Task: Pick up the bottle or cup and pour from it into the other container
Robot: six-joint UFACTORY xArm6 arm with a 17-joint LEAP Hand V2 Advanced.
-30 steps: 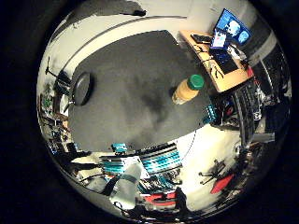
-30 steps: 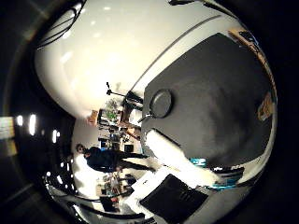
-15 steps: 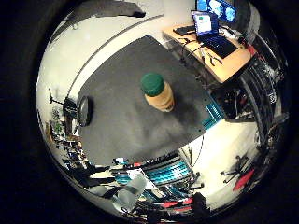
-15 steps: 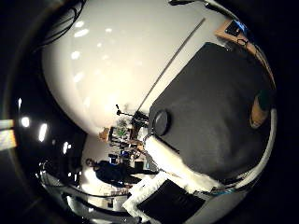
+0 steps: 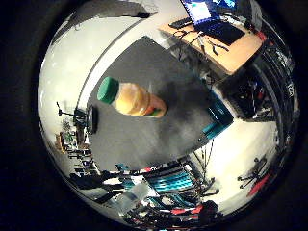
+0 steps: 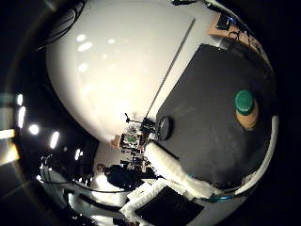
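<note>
- Clearly the task is only starting: one bottle (image 5: 134,99), orange with a green cap, is standing upright and ungrasped on the dark mat (image 5: 159,134).
- One dark round container (image 6: 164,128) is sitting near the mat's edge, roughly at 9 o'clock from the bottle, well apart.
- Grasping, lifting and pouring are all remaining.
- Whether the hand's fingers are straight or curled, I cannot tell.

I'm looking into a lab or workshop room: beside the dark work table (image 5: 144,139) stands a wooden desk (image 5: 231,48) carrying an open laptop (image 5: 211,19), with tripods and equipment racks (image 5: 72,139) around it.
</note>
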